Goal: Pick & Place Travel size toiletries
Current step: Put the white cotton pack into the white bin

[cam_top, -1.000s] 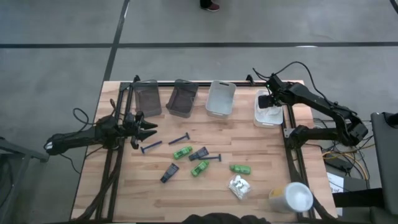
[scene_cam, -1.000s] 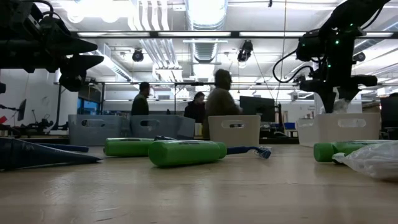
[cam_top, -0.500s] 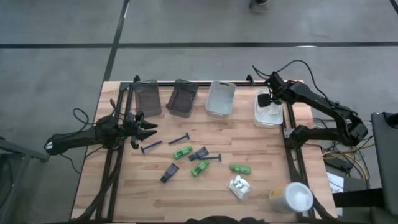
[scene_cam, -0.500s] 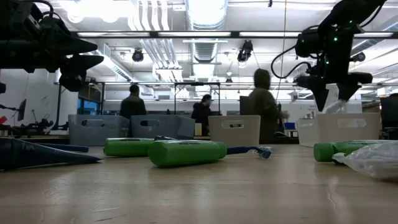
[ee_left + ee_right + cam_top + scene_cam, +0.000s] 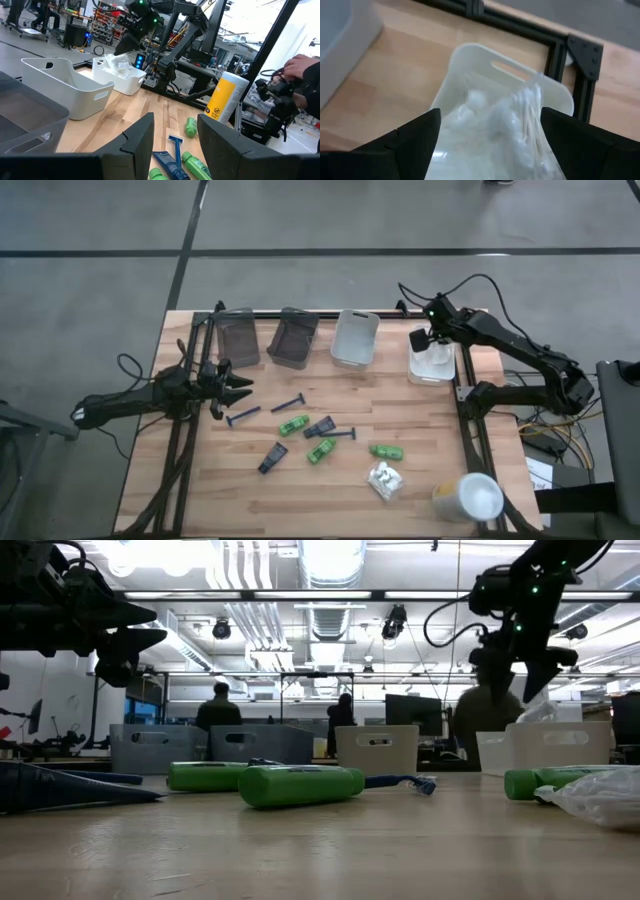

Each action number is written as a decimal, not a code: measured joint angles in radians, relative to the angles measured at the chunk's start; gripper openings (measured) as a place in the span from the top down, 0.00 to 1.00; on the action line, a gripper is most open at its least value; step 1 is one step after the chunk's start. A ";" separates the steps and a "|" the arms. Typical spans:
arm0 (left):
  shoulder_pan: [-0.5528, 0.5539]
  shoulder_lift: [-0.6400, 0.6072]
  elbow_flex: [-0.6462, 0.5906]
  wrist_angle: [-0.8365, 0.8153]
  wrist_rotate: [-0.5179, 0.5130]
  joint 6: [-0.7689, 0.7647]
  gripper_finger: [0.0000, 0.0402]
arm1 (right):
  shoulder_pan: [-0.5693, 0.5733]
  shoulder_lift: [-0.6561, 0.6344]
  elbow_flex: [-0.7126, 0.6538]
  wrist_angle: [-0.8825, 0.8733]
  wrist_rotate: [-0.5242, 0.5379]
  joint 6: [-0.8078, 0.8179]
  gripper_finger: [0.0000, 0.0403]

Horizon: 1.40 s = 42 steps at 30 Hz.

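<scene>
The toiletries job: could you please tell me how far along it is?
Done: white packets lie in the white bin. In hand: nothing; the right gripper hangs open above that bin. Left: green packs, razors and one wrapped packet on the table.

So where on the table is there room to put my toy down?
Bare wood lies along the near left of the table, below the left gripper, and between the bins and the scattered toiletries. The middle is crowded with green packs and razors; the cup fills the near right corner.
</scene>
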 joint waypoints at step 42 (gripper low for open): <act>0.001 0.000 0.000 0.000 0.000 0.000 0.61 | 0.798 0.024 0.084 0.074 -0.003 -0.060 0.17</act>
